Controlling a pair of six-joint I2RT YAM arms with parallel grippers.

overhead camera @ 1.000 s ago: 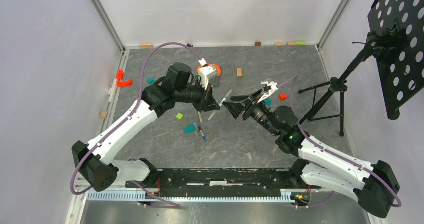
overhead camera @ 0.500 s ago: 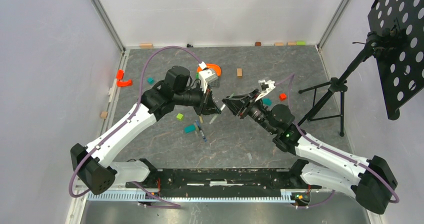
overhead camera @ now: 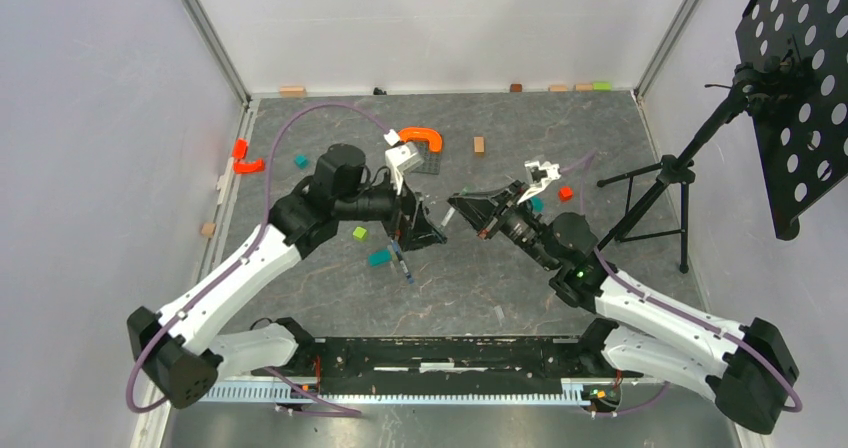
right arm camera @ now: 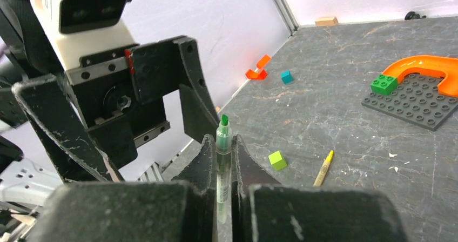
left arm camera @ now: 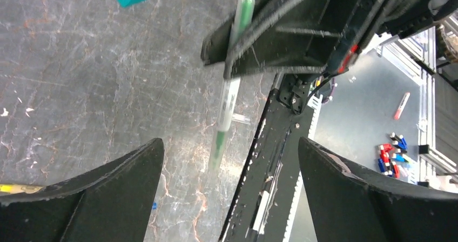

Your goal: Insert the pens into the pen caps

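Green pen (right arm camera: 222,145) clamped in the right jaws, its tip projecting toward the gap of the left jaws, which stand wide apart and empty. Capping likely requires the left jaws to hold a cap first, then approach along the pen's axis.

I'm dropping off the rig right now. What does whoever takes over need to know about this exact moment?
Right claw: shut on the pale green pen, held off the table and pointing toward the left claw.
Left claw: open, empty, facing the right claw.
The yellow pen and blue pen lie loose on the table, the blue one beside a teal block.
Done: green pen picked up.
Left: all three insertions. No pen shows a cap, and I cannot make out the caps for sure, so locate them first.
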